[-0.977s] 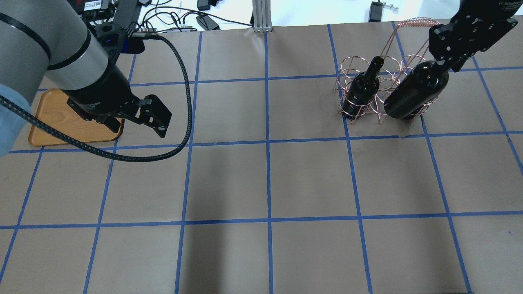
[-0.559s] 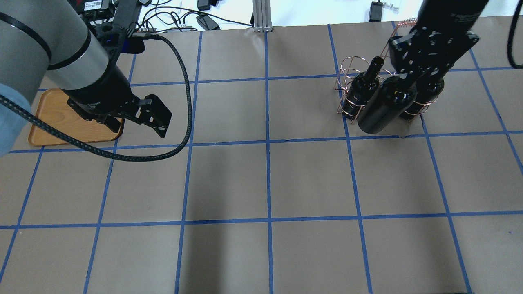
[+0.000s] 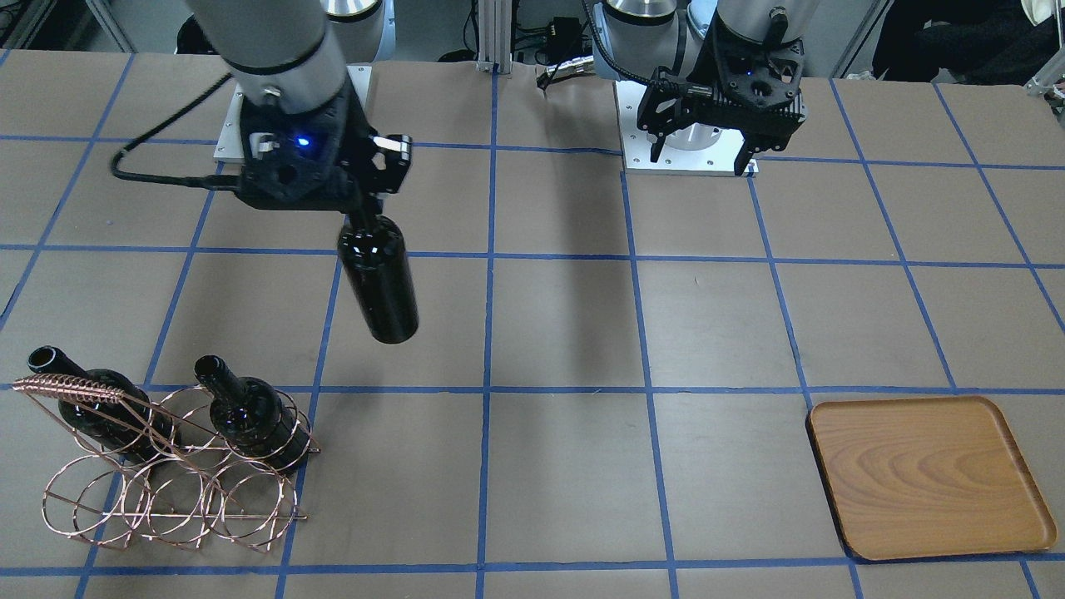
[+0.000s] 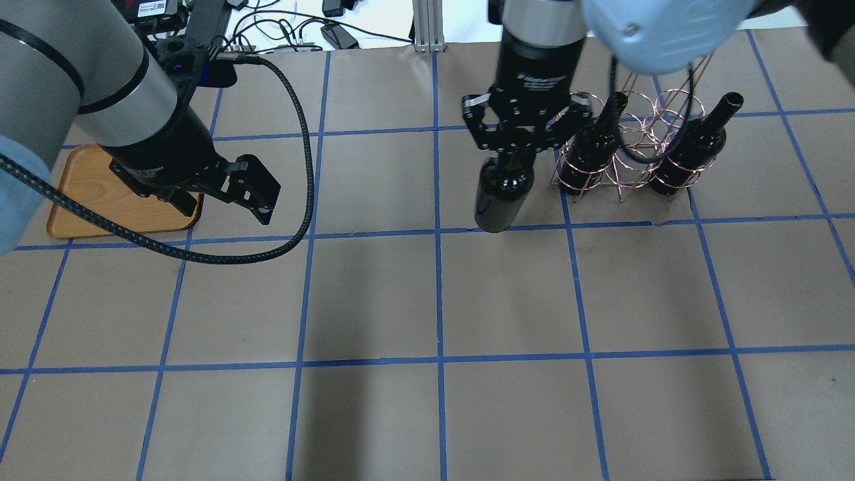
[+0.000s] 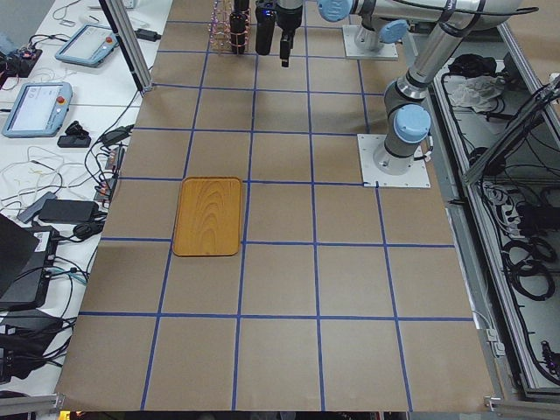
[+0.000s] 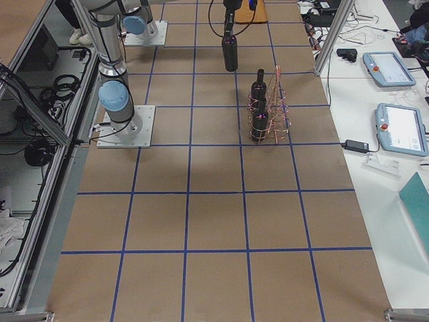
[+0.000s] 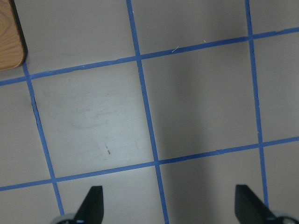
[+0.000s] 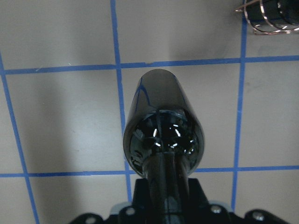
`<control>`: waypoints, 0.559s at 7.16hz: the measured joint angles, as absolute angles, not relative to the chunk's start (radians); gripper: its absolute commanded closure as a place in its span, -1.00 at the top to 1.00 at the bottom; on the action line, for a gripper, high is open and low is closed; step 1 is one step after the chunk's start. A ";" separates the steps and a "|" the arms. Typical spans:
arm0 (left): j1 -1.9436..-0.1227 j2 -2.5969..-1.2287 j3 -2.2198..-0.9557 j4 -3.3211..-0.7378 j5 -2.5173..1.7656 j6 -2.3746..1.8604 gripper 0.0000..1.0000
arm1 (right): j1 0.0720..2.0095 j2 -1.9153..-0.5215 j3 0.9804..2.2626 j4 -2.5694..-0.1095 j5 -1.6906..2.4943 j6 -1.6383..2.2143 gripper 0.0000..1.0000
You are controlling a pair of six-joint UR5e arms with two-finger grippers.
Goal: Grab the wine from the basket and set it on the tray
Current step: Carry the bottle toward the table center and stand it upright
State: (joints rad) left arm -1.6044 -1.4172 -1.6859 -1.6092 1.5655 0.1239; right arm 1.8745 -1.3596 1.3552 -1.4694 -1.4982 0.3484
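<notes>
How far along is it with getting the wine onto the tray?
Done: one wine bottle is out of the basket. In hand: the right gripper holds it by the neck, in the air. Left: carrying it across to the tray, which holds nothing.

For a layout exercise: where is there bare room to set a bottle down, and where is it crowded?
Free: the empty tray, and the table between tray and basket. Crowded: the basket, with two bottles, and beside it the right tool holding wine.

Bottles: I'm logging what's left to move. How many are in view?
3. One bottle hangs from the right gripper, outside the basket; two stand in its hoops. None seems hidden.
</notes>
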 measured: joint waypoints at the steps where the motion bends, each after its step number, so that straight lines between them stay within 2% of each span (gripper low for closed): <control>1: -1.602 -1.417 -1.686 -1.609 1.566 0.125 1.00 | 1.934 -1.321 1.358 -1.527 -1.498 0.431 -1.00; 4: -1.597 -1.413 -1.684 -1.610 1.571 0.133 1.00 | 2.032 -1.272 1.413 -1.619 -1.488 0.575 -1.00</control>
State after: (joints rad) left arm -1.5975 -1.4130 -1.6838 -1.6101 1.5708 0.1334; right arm 2.0323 -1.2719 1.4133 -1.6186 -1.4882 0.5749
